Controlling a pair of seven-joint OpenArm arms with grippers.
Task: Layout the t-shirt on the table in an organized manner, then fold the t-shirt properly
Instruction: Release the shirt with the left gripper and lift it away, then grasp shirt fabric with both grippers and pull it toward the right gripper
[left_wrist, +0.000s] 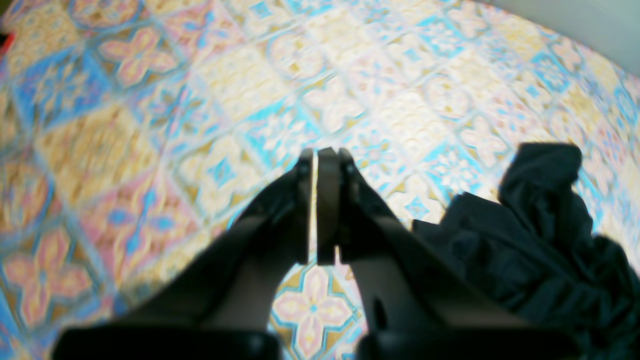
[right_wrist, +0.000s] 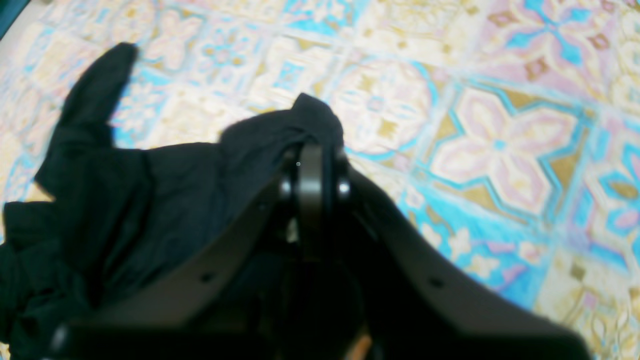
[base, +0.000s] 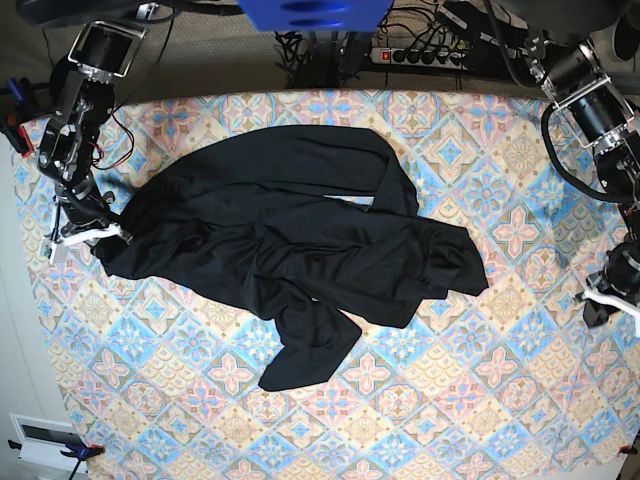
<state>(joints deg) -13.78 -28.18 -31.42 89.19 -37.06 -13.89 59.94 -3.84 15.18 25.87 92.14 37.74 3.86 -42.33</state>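
Base view: the t-shirt (base: 290, 240) lies crumpled and spread across the middle and camera-left part of the bench (base: 500, 400), one sleeve trailing toward the near edge. The right claw (base: 105, 235) sits at the shirt's camera-left end, close to that side edge of the bench. The left claw (base: 608, 300) sits at the camera-right edge, well apart from the cloth.

Right wrist view: right claw (right_wrist: 311, 165) closed, with a fold of the black t-shirt (right_wrist: 125, 200) bunched over and around its tips; it grips the fabric. The rest of the cloth lies to one side of it; bare patterned bench (right_wrist: 500, 150) on the other.

Left wrist view: left claw (left_wrist: 315, 205) closed, pads together with only a thin slit, nothing between them. A rumpled end of the t-shirt (left_wrist: 540, 225) lies off to one side, not touching. Bare bench (left_wrist: 250, 100) ahead; its far edge shows at the upper corner.

Open room: the near strip and camera-right third of the bench are bare.
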